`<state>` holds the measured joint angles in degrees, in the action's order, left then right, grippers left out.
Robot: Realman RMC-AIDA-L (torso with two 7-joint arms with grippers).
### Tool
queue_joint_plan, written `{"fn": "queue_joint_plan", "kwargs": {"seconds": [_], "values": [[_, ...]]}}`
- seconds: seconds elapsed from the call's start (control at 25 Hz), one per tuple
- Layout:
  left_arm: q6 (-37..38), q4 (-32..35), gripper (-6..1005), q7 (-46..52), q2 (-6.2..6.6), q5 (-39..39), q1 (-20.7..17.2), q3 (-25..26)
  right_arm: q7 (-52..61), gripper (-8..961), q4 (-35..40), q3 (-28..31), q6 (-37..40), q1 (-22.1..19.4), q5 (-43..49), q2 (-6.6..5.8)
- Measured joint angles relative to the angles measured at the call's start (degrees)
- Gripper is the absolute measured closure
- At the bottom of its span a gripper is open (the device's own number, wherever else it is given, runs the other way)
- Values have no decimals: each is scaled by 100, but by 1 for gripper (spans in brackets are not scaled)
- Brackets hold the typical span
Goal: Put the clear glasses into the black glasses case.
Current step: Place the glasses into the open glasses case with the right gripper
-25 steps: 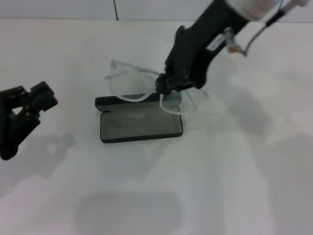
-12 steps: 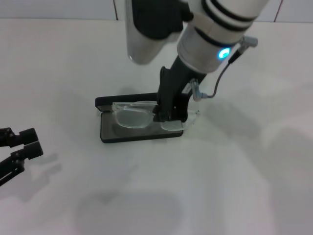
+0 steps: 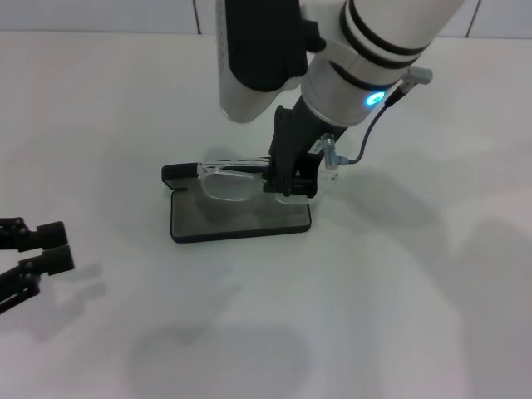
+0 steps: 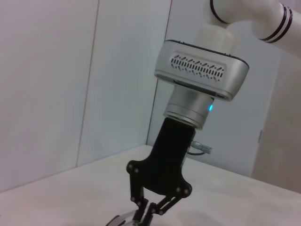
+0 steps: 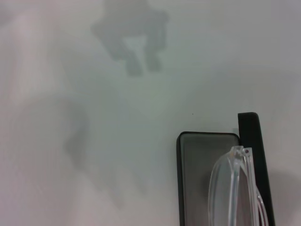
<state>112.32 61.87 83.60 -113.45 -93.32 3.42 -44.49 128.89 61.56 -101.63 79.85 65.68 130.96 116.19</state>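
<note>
right gripper [image 3: 289,184] pinched shut on clear glasses [image 3: 237,179], holding them low over the open black glasses case [image 3: 239,218] to drop in; left gripper [image 3: 37,249] idle near-left, looks open

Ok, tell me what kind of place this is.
Probably a lab or test bench: a bare white table against plain white wall panels, with only the black glasses case and the clear glasses held by the right gripper; the left gripper sits aside.
</note>
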Motion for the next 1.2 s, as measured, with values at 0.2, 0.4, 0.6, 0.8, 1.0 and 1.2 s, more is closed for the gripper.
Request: {"fn": "queue_joint_plan", "kwargs": {"seconds": [0.2, 0.4, 0.6, 0.8, 1.0, 1.2], "values": [[0, -24, 753, 179, -33, -153, 168, 2, 0, 891, -73, -247, -269, -59, -14, 0], [0, -49, 754, 172, -85, -152, 247, 2, 2, 891, -142, -486, -576, -153, -58, 0], [-10, -39, 756, 164, -113, -107, 316, 3, 30, 891, -142, -663, -727, -192, -66, 0], [-30, -50, 757, 184, -116, -122, 429, 2, 38, 891, -142, -769, -809, -170, -114, 0], [-39, -65, 757, 191, -116, -139, 512, 4, 40, 891, -142, -888, -959, -156, -215, 0], [-43, -141, 758, 179, -126, -149, 549, 70, 56, 891, -144, -1039, -1127, -185, -221, 0]]}}
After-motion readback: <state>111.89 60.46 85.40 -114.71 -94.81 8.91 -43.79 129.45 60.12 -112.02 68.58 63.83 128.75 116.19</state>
